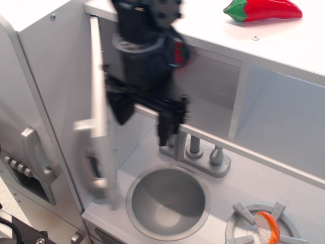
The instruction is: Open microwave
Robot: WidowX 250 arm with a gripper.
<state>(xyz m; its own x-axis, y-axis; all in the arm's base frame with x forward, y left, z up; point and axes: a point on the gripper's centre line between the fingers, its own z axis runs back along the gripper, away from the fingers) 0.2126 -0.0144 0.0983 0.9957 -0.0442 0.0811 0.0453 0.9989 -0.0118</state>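
Note:
The microwave door (101,117) is swung wide open, nearly edge-on and blurred, with its silver handle (87,152) at the lower left. The microwave compartment (208,96) behind it shows its grey inner wall. My black gripper (143,121) is open, in front of the compartment opening just right of the door's inner face. Its left finger is close to the door; contact is unclear in the blur. A red toy strawberry (179,51) inside the compartment is mostly hidden behind my arm.
A round sink (167,201) and faucet (195,152) lie below the gripper. A red chili pepper (261,10) lies on the top shelf. A burner (261,226) holds an orange-white toy. A doorless cubby (284,117) is to the right, and a grey handle panel (35,155) at far left.

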